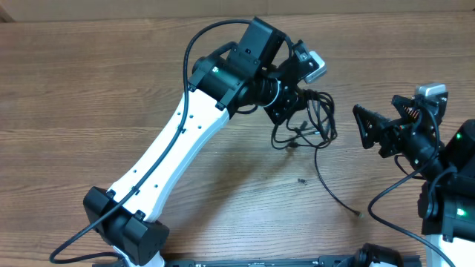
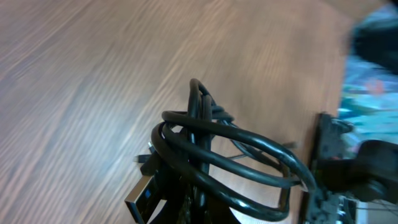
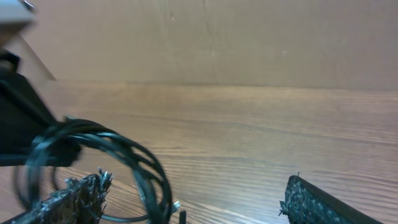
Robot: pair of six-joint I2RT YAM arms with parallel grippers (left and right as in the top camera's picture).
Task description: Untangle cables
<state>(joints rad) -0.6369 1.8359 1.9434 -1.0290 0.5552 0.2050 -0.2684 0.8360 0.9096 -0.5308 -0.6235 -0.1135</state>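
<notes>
The brown, wood-grain table (image 1: 89, 81) runs flat and matte across the whole view, with a plain tan wall behind it in the right wrist view. On the left there is a lot of bare board. The white-and-black left arm (image 1: 185, 141) slants up across it from the near edge.

The arm's black left gripper (image 1: 286, 104) is at the middle of the table, clamped on the thin black cables (image 1: 312, 122). The left wrist view shows the smooth, glossy cords (image 2: 211, 149) rising out from between the fingers. Several loops cross one another and stand upright off the wood. A flat black plug with a blue tongue (image 2: 142, 198) sticks out low on the left of the bundle.

From overhead, the knot hangs just right of the gripper. One loose cable strand curves away toward the near edge and ends in a small connector (image 1: 361, 215) hanging above open wood.

Further right, clear of the bundle, is the black right gripper (image 1: 369, 132). It points toward the bundle with its jaws spread wide and nothing between them. Its rough, pitted finger pads (image 3: 81, 194) frame the wrist view, with a cable loop (image 3: 134, 165) curving near the left pad. The table edge lies close behind this arm.
</notes>
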